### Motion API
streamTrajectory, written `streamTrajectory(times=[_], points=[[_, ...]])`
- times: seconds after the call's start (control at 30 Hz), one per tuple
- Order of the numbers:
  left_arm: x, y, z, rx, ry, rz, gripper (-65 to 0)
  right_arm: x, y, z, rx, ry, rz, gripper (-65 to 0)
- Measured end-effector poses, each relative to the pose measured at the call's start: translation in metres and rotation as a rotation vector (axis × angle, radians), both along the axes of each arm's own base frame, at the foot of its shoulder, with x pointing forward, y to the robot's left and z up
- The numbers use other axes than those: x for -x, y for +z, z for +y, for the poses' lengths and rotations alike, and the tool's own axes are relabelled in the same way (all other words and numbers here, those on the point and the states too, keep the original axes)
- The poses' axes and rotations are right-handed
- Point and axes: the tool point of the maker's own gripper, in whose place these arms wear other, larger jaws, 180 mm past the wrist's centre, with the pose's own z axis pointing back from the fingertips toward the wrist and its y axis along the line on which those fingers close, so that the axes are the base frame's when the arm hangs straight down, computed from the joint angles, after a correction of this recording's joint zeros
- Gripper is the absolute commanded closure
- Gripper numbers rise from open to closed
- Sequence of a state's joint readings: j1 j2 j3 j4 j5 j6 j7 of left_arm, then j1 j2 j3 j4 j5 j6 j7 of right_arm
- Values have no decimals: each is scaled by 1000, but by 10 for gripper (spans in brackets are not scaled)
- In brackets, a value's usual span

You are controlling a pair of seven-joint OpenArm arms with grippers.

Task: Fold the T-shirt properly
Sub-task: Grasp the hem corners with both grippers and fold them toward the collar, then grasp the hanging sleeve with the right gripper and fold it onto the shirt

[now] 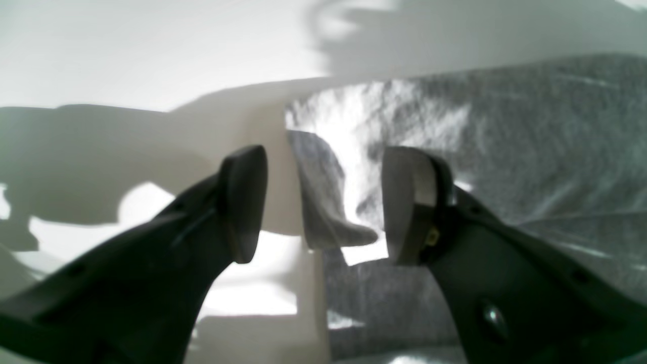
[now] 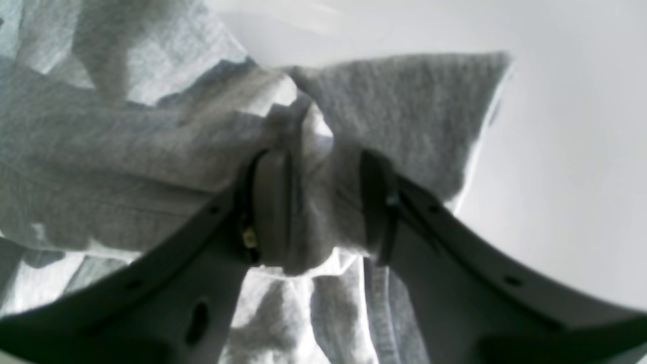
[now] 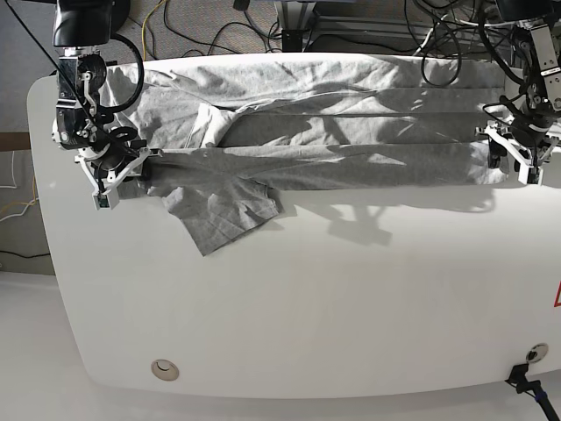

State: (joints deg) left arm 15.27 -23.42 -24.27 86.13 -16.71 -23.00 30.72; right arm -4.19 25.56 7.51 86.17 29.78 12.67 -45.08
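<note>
The heather-grey T-shirt (image 3: 333, 140) lies stretched in a long folded band across the far half of the white table (image 3: 307, 307), with one sleeve (image 3: 223, 219) spread toward the front. At the band's right end, my left gripper (image 3: 513, 158) is open. In the left wrist view a small tongue of cloth (image 1: 323, 202) stands free between the parted fingers (image 1: 245, 202) of the left gripper (image 1: 323, 205), touching neither pad. My right gripper (image 3: 118, 175) is at the band's left end. Its jaws stand apart in the right wrist view (image 2: 323, 207), with a wad of the T-shirt (image 2: 126, 141) bunched between them.
Cables (image 3: 351, 26) and frame parts crowd the floor behind the table's far edge. A round fitting (image 3: 164, 369) sits near the front left corner. A red mark (image 3: 557, 294) shows at the right edge.
</note>
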Motion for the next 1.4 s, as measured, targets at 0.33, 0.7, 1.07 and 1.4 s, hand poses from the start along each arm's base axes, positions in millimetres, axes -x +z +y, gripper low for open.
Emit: streamTrajectory(times=[0.33,0.7,1.07,1.4], points=[[-5,8,24,-38,35,52,-405,-28,53,16,17,63,-160,-297],[-9,15,18,-42,19,31,-404,-96,33,39,-144,7,-136,-298],[-9,14,18,-42,22,32,-403,-109,-2,44,-243,-25,-112,-298],[-9,14,18,-41,22,31,-403,-100,-10,121,-310,116,-120,-295]])
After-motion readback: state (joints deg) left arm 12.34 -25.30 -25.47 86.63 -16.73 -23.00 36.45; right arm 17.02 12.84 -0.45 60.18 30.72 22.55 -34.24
